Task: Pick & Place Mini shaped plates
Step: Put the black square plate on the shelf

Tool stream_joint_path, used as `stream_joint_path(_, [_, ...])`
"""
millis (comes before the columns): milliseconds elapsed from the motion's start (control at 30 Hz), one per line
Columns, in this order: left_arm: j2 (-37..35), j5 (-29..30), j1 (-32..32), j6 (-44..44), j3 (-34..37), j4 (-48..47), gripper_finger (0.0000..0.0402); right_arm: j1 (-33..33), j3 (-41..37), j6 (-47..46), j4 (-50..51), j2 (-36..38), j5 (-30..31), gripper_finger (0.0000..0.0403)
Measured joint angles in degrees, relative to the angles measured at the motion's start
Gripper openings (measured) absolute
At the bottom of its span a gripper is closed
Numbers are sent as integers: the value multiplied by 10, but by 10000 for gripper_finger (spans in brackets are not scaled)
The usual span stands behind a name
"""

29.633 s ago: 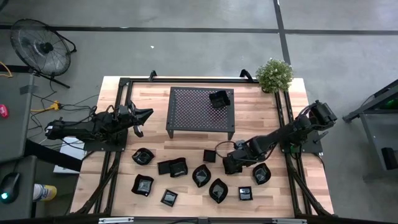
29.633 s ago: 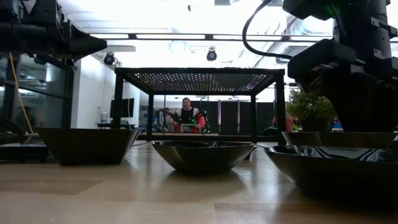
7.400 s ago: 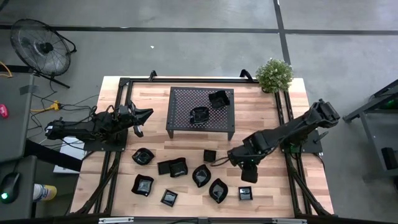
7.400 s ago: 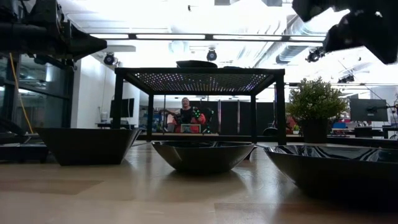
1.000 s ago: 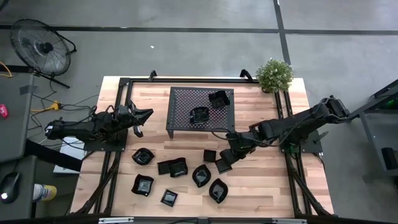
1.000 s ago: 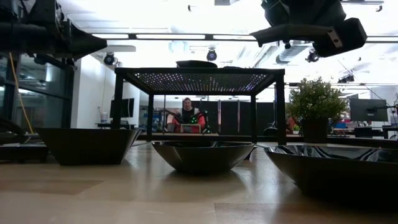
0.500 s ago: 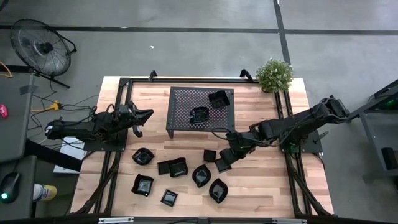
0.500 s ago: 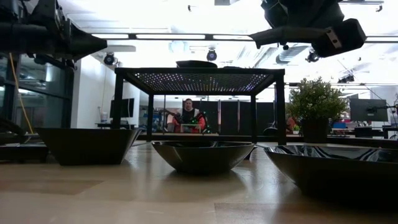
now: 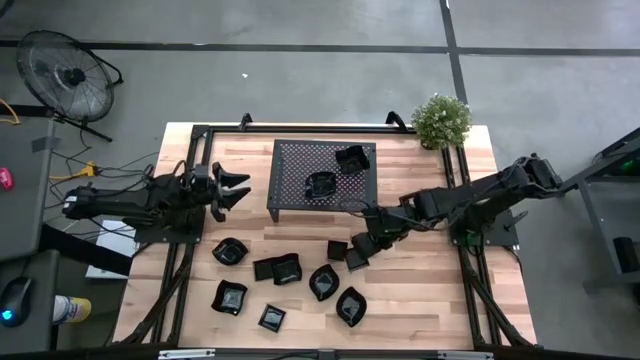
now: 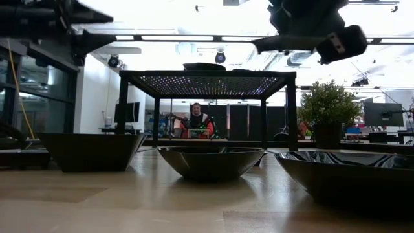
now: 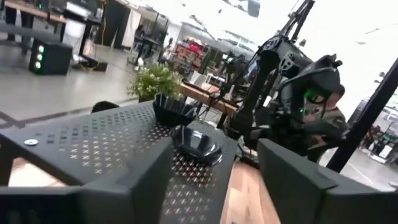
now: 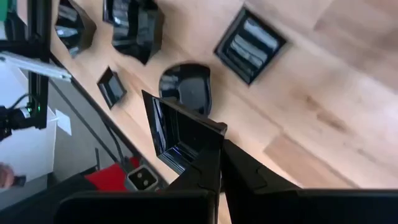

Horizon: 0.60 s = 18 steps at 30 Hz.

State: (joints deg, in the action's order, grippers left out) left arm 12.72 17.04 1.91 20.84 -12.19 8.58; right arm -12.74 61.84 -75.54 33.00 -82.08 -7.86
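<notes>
Several glossy black mini plates lie on the near half of the wooden table, among them a leaf-shaped one [image 9: 322, 282] and a square one [image 9: 272, 318]. Two more [image 9: 321, 184] [image 9: 352, 158] rest on top of the black mesh rack [image 9: 300, 165]. My right gripper [image 9: 362, 248] hangs just off the rack's near right corner, shut on a square plate [image 12: 180, 134]. My left gripper [image 9: 238, 190] stands open and holds nothing at the rack's left side, higher than its top; its wrist view looks across the rack [image 11: 93, 149]. My right gripper pinches the square plate by its rim near one corner [image 12: 208, 132], between its two shut fingers [image 12: 239, 171]. The plate is lifted clear above the table and tilted, its hollow side showing to the wrist camera.
A potted plant [image 9: 441, 120] stands at the far right corner. Black frame rails [image 9: 190, 240] run along both sides of the table. Bare wood lies to the right of the plates on the table [image 9: 420, 300]. A person sits in the room beyond the rack [image 10: 196, 120].
My left gripper has opened its fingers beside the rack and has risen a little. My right gripper has shut on the square plate and lifted it clear of the table, moving slightly toward the rack.
</notes>
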Motion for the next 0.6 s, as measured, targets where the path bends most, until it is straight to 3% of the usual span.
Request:
stream_joint_path(167, [124, -28, 0, 5, -107, -85, 269, 25, 0, 36, -7, 0, 9, 4])
stream_joint_path(467, [359, -88, 0, -102, -361, -330, 253, 48, 0, 80, -9, 0, 4, 6])
stream_joint_path(600, [436, -90, 0, -112, -437, -375, 252, 54, 0, 89, -9, 0, 4, 5])
